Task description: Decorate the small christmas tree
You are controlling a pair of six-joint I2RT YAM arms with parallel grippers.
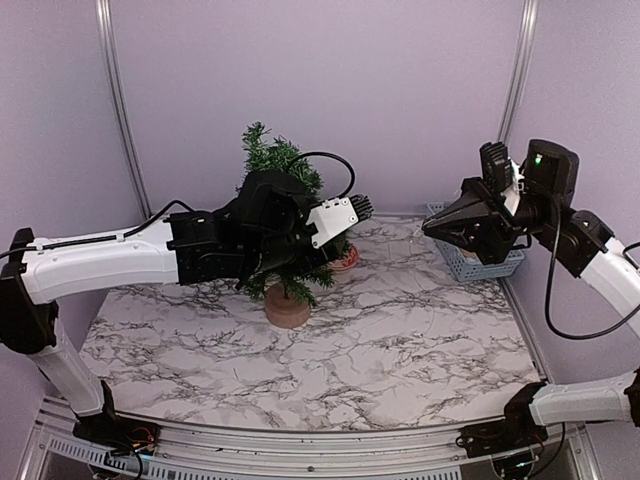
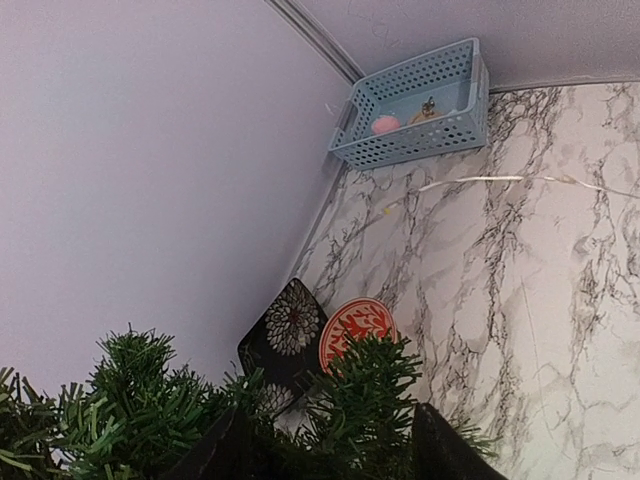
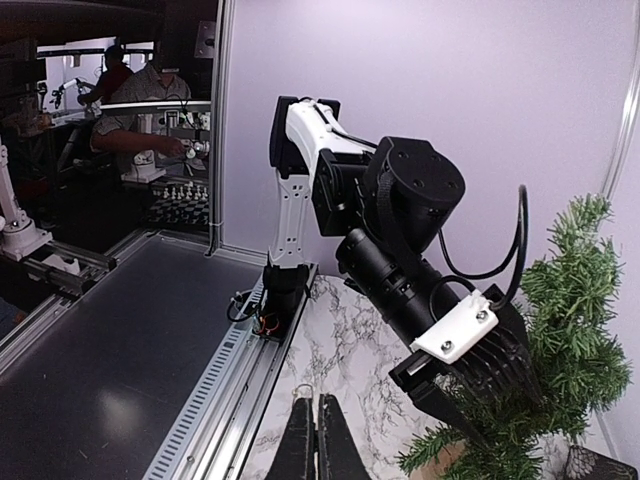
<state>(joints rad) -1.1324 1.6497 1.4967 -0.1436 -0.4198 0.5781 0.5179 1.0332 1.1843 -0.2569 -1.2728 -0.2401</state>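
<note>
The small christmas tree (image 1: 278, 165) stands at the back middle of the table on its round tan base (image 1: 287, 308). My left gripper (image 1: 298, 258) is pushed into its branches. In the left wrist view the left gripper (image 2: 335, 452) is open, with a green branch (image 2: 372, 385) between the jaws. My right gripper (image 1: 430, 228) is raised at the right, above the basket's near side. In the right wrist view the right gripper (image 3: 318, 408) is shut, with a small wire loop (image 3: 303, 391) at its tips. The tree also shows at the right of that view (image 3: 575, 330).
A blue basket (image 1: 482, 264) stands at the back right. It holds a pink ball (image 2: 385, 124) and a brown item (image 2: 428, 108). A red patterned disc (image 2: 357, 328) and a black flowered diamond (image 2: 290, 335) lie behind the tree. A thin pale string (image 2: 480, 181) hangs over the marble.
</note>
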